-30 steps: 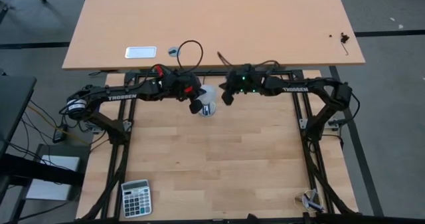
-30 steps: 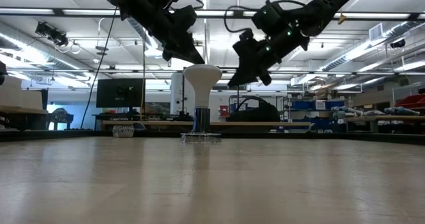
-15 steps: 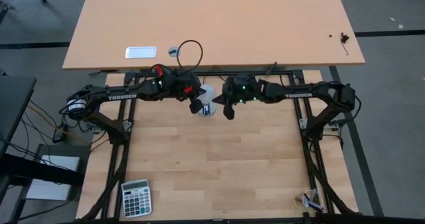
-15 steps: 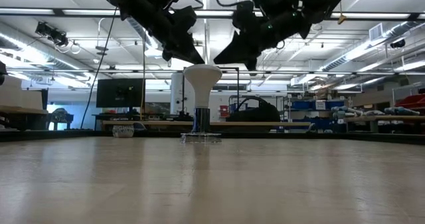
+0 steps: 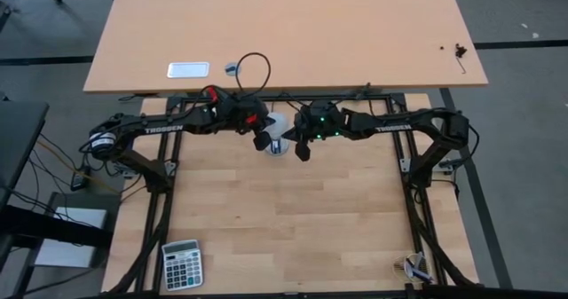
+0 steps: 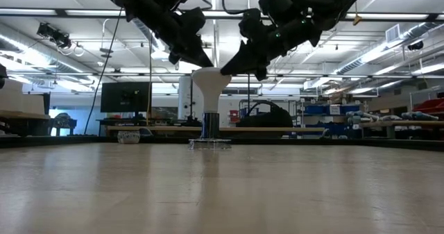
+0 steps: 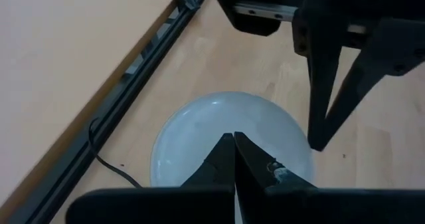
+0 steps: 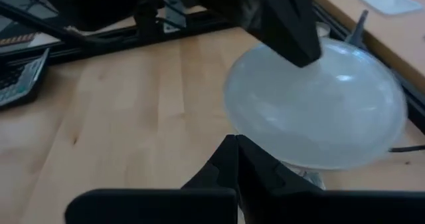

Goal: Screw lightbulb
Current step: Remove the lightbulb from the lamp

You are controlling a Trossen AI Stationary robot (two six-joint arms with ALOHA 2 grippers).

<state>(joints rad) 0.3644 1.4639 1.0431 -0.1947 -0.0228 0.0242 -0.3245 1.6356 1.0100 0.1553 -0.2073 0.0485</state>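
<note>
At table's far edge, lightbulb [image 6: 211,80] upright: light, smooth, probably fragile; grip dome rim. Left gripper [image 6: 196,57] and right gripper [image 6: 234,66]: jaws pressed together, empty.

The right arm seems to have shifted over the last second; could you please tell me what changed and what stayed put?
The right gripper, fingers shut, swung in toward the lightbulb and came to the rim of its dome; whether it touches is unclear. Nothing was taken hold of or let go. The left gripper stayed over the dome's other side, fingers shut, and the lightbulb stayed upright in its socket.
</note>
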